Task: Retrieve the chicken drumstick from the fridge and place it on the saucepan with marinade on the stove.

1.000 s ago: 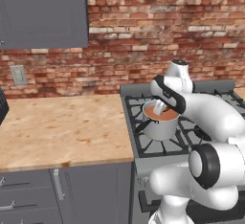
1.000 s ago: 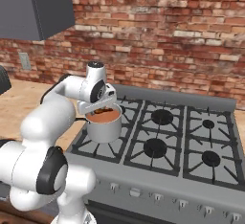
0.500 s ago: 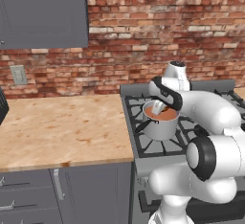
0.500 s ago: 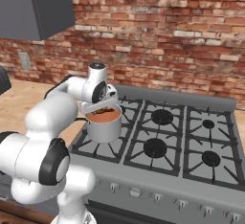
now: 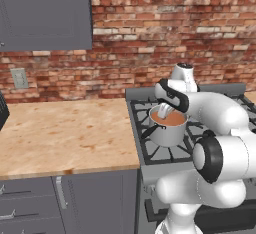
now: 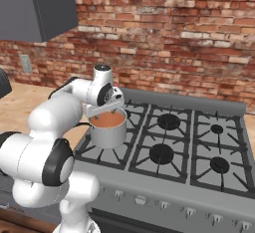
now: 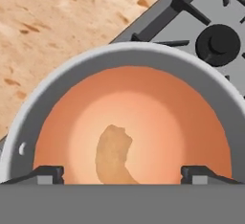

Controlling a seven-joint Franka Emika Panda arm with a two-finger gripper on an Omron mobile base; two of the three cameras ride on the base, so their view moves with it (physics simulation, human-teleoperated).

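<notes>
Hand view peering straight down, gripper (image 7: 122,173) hovering with jaws spread wide, chicken drumstick (image 7: 113,153) lying in marinade (image 7: 143,117) inside saucepan (image 7: 57,77), stove (image 6: 199,147) sitting beside wooden counter (image 5: 60,133).

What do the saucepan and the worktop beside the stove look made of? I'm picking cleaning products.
Saucepan: apparently brushed steel, judging by its pale grey, softly shiny wall; handle looks matt black, material unclear. Worktop: likely light wood, tan with darker grain flecks.

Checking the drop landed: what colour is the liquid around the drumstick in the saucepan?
Orange-brown marinade; clearest in the hand view.
</notes>
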